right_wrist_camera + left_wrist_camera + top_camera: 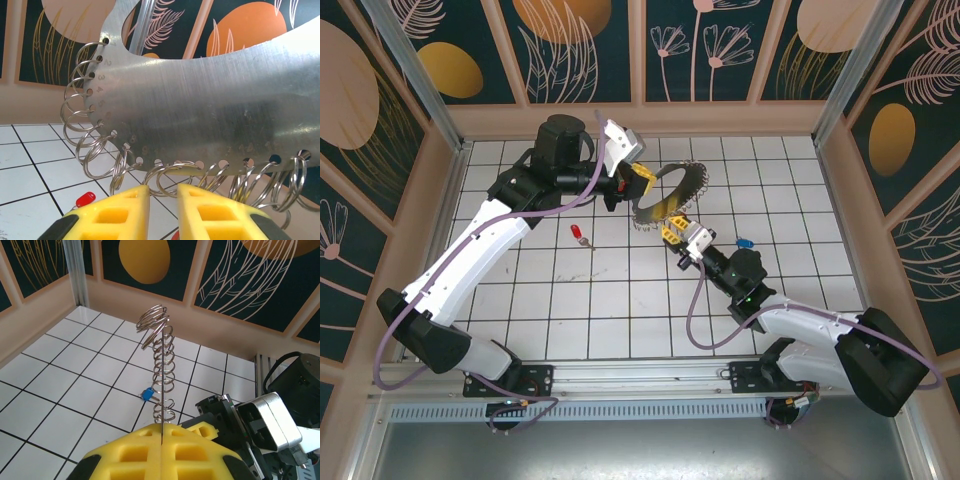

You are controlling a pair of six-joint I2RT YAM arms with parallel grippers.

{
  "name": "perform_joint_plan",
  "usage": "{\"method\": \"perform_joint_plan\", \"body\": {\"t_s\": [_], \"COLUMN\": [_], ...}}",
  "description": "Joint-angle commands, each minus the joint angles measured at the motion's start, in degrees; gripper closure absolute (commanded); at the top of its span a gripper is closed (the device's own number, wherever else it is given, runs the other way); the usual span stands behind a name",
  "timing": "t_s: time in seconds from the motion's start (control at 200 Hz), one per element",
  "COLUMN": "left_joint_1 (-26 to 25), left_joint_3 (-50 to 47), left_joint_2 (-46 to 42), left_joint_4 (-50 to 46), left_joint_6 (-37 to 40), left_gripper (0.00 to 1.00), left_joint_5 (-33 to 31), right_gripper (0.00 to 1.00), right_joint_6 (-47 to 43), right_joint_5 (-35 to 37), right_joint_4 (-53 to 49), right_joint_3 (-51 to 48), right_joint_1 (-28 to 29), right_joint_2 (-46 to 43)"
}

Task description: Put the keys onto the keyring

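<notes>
The keyring (200,95) is silvery, the key (579,234) red-headed, the floor (570,300) white with dark gridlines.

Keyring (200,90) brushed shiny metal (fine scratches); key (579,233) head red plastic; tiles (610,300) glossy.

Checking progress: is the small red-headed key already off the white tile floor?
No, the small red-headed key lies on the white tile floor.
</notes>
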Motion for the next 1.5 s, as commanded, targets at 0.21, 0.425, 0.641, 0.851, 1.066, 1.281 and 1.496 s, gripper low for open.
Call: {"method": "perform_joint_plan", "body": {"t_s": [0.21,0.425,0.641,0.851,1.066,1.281,1.496], "left_joint_1": [-0.2,-0.2,-0.2,-0.2,-0.2,-0.2,-0.2], "left_joint_3": [-0.2,-0.5,-0.5,-0.5,-1.1,-2.0,-1.9], "left_joint_2": [-1.7,-2.1,-2.0,-2.0,-2.8,-4.0,-3.7], "left_joint_4": [3.3,3.7,4.0,4.0,4.4,5.9,5.8], "left_joint_6": [-1.2,-1.3,-1.4,-1.5,-1.6,-1.3,-1.4], "left_gripper": [1.00,1.00,1.00,1.00,1.00,1.00,1.00], "left_joint_5": [1.1,0.6,0.4,0.3,-1.0,-2.4,-2.0], "right_gripper": [0.78,0.72,0.68,0.72,0.92,0.91,0.87], "right_joint_6": [0.5,1.1,1.6,2.0,1.8,0.8,1.7], "right_joint_5": [4.4,2.7,3.0,5.0,7.8,7.7,6.8], "right_joint_4": [6.6,5.4,5.7,6.7,5.5,0.6,-0.5], "right_joint_3": [2.5,3.0,3.2,3.5,2.7,0.5,0.3], "right_joint_1": [-0.1,-0.2,-0.1,-0.1,0.0,0.0,0.0], "right_joint_2": [1.9,2.4,2.9,3.5,3.1,1.3,0.0]}}
